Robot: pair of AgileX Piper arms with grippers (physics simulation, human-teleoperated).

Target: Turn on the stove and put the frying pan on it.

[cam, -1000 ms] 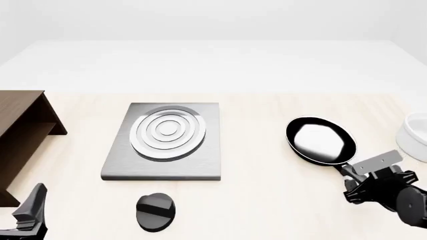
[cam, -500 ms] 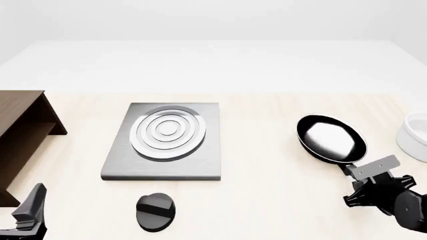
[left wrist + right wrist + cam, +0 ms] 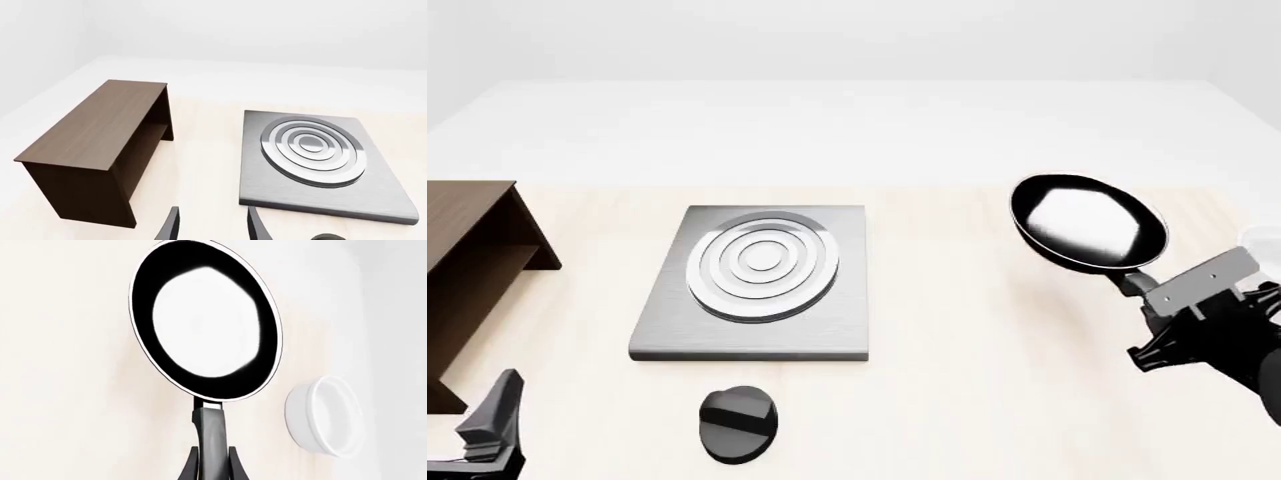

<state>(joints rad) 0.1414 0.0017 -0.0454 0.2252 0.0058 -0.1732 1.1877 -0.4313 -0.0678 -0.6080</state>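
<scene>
The frying pan (image 3: 1088, 222), round and glossy black, hangs in the air above the table's right side, well to the right of the stove. My right gripper (image 3: 1158, 298) is shut on its thin handle (image 3: 212, 430), and the pan (image 3: 207, 320) stretches out beyond the fingers. The stove (image 3: 754, 285) is a grey slab with silver burner rings (image 3: 763, 262), lying left of centre. Its black oval knob (image 3: 741, 423) sits on the table just in front of it. My left gripper (image 3: 487, 425) rests low at the near left, open with nothing between its fingers (image 3: 170, 227). It faces the stove (image 3: 320, 160).
A brown wooden shelf (image 3: 467, 270) stands at the table's left edge, close to my left gripper; it also shows in the left wrist view (image 3: 100, 145). A white bowl (image 3: 327, 415) sits on the table at the far right, below and beside the lifted pan.
The right gripper has lifted the pan off the table, carrying it higher and farther back. The left arm, stove and knob have not moved.
</scene>
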